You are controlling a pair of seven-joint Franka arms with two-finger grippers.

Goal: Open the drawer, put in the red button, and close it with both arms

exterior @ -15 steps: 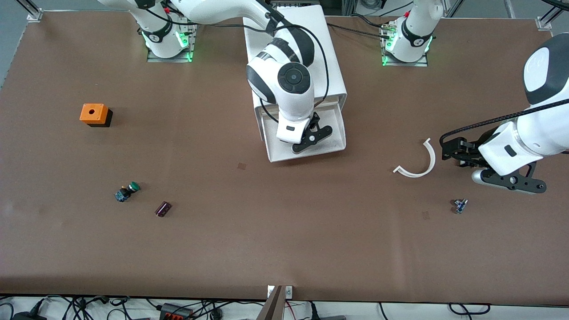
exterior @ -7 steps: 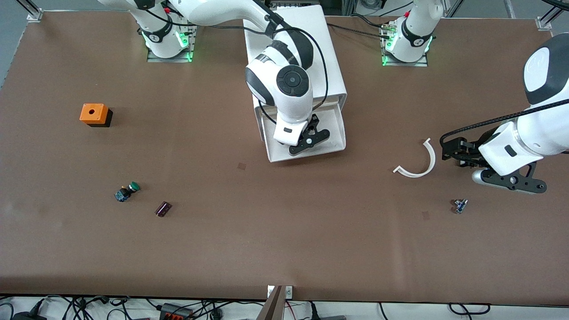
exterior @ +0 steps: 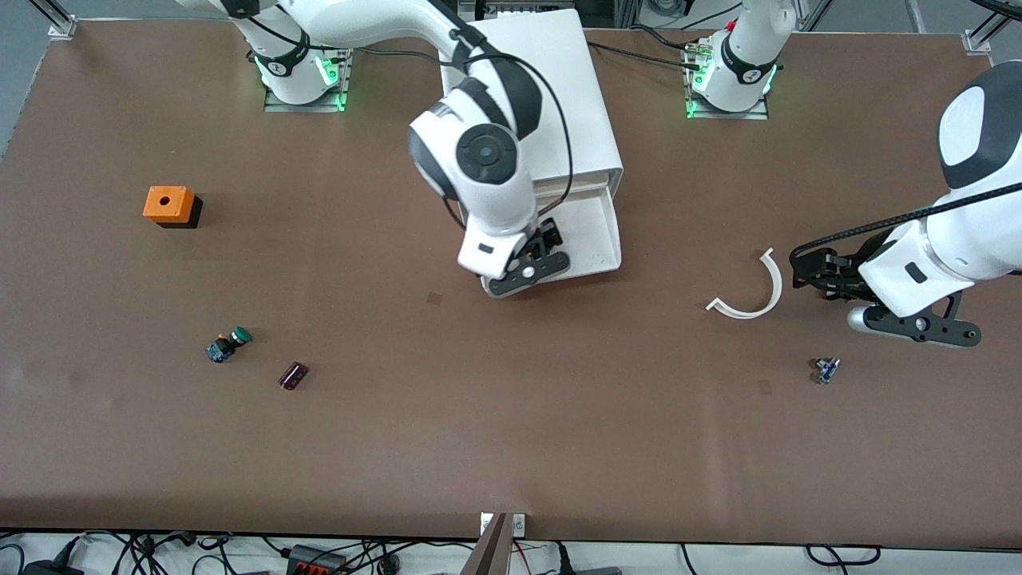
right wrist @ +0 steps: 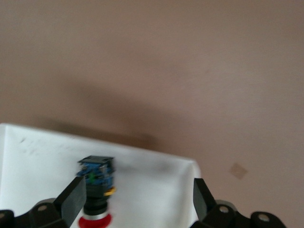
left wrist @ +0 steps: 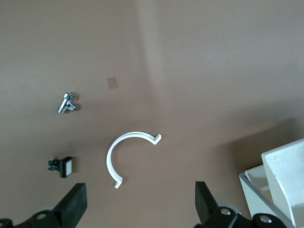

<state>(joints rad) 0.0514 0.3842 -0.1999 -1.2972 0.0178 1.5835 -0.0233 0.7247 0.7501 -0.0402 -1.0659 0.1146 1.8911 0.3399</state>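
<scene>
Two arms: you have both in view, each gripper spread and holding nothing.
Right gripper (right wrist: 135,199): over the front edge of the pulled-out drawer (exterior: 595,239).
Red button (right wrist: 96,187): lies in the drawer, free of the fingers (right wrist: 73,197).
Left gripper (left wrist: 140,202): hangs over the surface (exterior: 511,415) near a white arc (exterior: 750,291), waiting.

A brown matte table (exterior: 511,431) fills the view, evenly lit. Aluminium frame posts (exterior: 60,24) stand at its corners along the base edge. Below the table's camera-side edge, a white strip carries tangled black cables (exterior: 160,551) and a power strip (exterior: 315,559).
</scene>
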